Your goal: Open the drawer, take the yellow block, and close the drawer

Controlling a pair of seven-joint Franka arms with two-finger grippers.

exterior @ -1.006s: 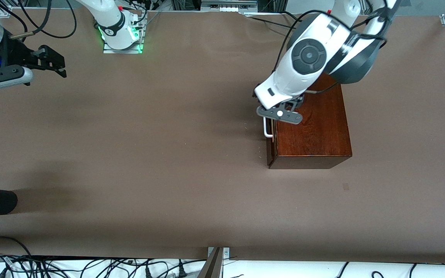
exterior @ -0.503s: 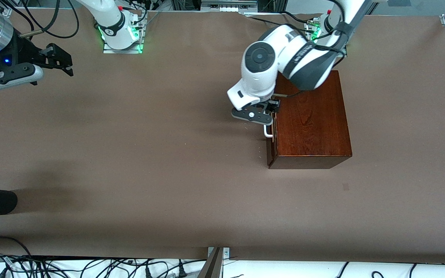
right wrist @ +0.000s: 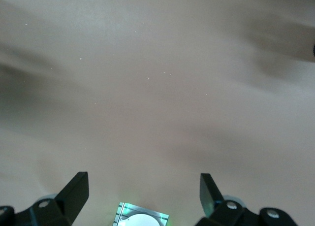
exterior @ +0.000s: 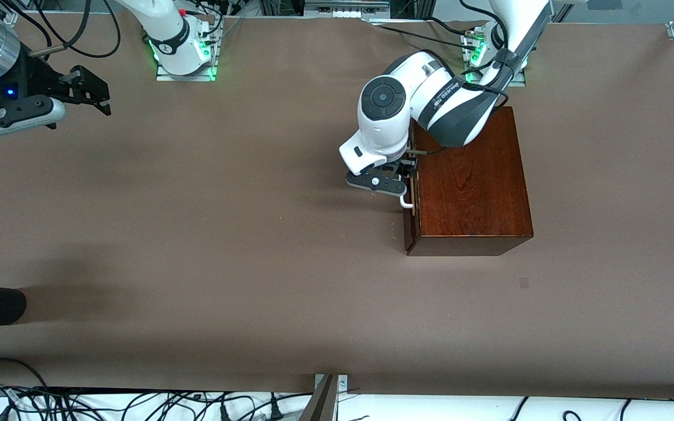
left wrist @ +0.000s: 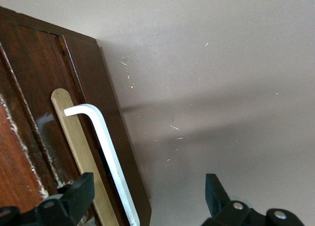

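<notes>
One drawer (white-handled), two claws: left claw, right claw.

The dark reddish-brown wooden box sits on the brown table toward the left arm's end, close to that arm's base. Its drawer is shut flush, the front facing the right arm's end, with the white U-shaped bar handle standing off that front. The left gripper hangs in front of the drawer, one finger on each side of the handle. The right gripper waits over the table well apart from the box, at the right arm's end.
</notes>
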